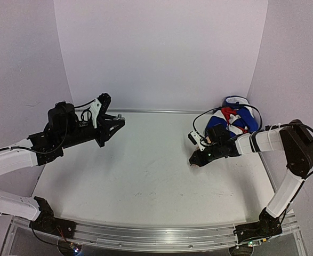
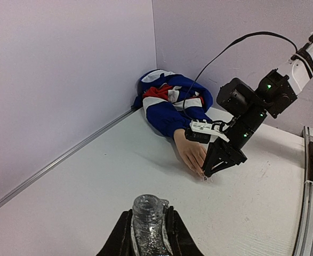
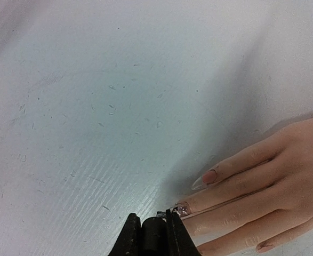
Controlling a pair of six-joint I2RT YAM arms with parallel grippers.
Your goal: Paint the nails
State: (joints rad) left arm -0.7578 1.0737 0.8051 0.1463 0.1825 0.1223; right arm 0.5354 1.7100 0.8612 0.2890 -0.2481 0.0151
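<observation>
The right tool [image 1: 195, 160], clamped on a dark cap [image 3: 153, 237], sits just beside the nails [image 3: 182, 209], while the left tool [image 1: 119, 124], well apart, grips a glittery bottle [image 2: 147, 213].

Showing plain white on the desk [image 1: 145, 176], flecked with fine dark specks. Carrying pale lilac over the walls [image 1: 161, 53]. Wearing blue, white and red in broad patches on the sleeve [image 2: 169, 104]. Showing pale skin-pink on the mannequin hand [image 3: 284, 181], with dark silvery glitter on one of the nails [image 3: 182, 209] and clear to pinkish on the others. Sparkling silver through the clear bottle [image 2: 147, 208]. Showing matte black on the left tool [image 1: 113, 127], the right tool [image 3: 152, 218] and the brush cap [image 3: 155, 237], and white with black on the arms [image 1: 7, 160].
</observation>
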